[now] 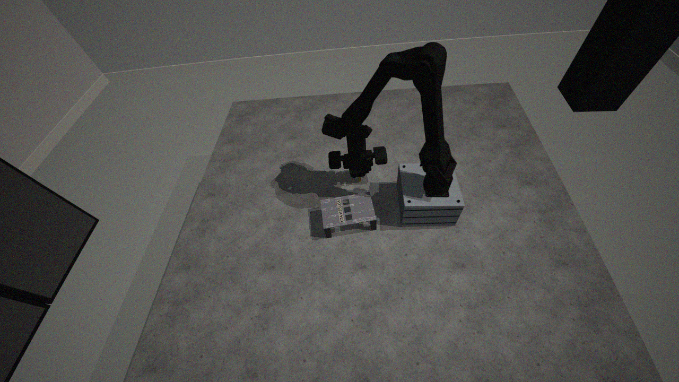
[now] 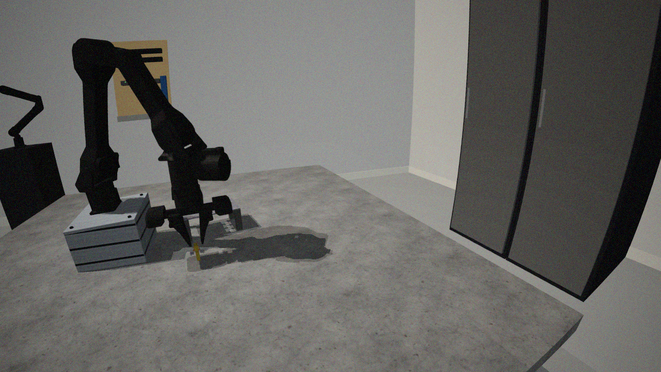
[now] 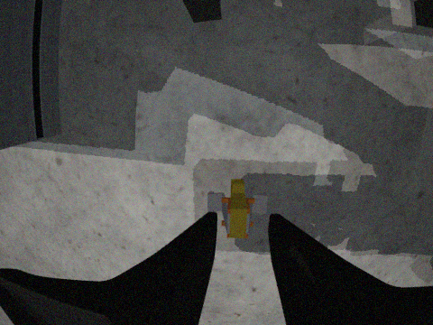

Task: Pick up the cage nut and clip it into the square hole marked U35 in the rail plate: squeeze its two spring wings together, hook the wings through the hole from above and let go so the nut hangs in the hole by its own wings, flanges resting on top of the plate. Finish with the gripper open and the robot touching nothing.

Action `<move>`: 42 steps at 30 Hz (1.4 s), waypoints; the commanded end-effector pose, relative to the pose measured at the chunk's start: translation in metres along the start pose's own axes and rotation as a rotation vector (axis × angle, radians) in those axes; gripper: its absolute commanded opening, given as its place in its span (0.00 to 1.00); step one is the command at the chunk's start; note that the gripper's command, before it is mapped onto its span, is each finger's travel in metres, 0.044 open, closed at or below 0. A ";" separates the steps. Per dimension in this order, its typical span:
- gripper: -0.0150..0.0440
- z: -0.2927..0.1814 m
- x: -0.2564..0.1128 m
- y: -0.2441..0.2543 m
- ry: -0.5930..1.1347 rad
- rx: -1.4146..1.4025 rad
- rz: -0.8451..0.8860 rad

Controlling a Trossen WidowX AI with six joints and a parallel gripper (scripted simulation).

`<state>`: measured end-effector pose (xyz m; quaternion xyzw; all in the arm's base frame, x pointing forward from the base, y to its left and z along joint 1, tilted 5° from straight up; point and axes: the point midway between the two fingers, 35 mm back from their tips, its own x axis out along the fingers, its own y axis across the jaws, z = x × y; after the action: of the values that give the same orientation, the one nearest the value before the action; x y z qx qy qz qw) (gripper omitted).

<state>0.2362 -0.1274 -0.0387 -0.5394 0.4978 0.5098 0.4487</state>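
In the top view, the gripper (image 1: pixel 359 174) (image 2: pixel 195 244) (image 3: pixel 244 222) hides most of the cage nut (image 1: pixel 359 179) (image 2: pixel 197 252) (image 3: pixel 238 212). The wrist view cuts off the arm's grey base (image 1: pixel 432 214) (image 2: pixel 108 247) (image 3: pixel 18 81).

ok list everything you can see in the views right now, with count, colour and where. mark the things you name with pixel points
small upright cage nut (image 2: pixel 197 252) (image 3: pixel 238 221): 1, yellow with orange bits, on the table below the pincer
raised rectangular rail plate (image 1: pixel 359 214): 1, grey, on dark legs, square holes beside its labels, next to the block
layered square block (image 1: pixel 429 214) (image 2: pixel 108 247): 1, pale blue-grey, under the arm
mottled stone-look table (image 1: pixel 360 294) (image 2: pixel 323 300): 1, grey
tall two-door cabinet (image 2: pixel 499 138): 1, dark grey, right in exterior view
rectangular wall board (image 2: pixel 131 104): 1, tan, behind the arm
second jointed arm (image 2: pixel 28 118): 1, black, on a black box-shaped stand (image 2: pixel 30 180)
robot arm (image 1: pixel 431 104) (image 2: pixel 95 110): 1, black, on the block
pincer (image 2: pixel 196 243) (image 3: pixel 244 222): 1, black, partly open above the nut
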 end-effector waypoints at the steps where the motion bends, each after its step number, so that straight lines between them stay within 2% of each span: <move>1: 0.46 0.001 0.005 0.002 0.001 -0.004 0.007; 42: 0.46 0.000 0.009 0.003 0.001 -0.004 0.007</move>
<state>0.2337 -0.1277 -0.0472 -0.5372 0.4985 0.5121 0.4479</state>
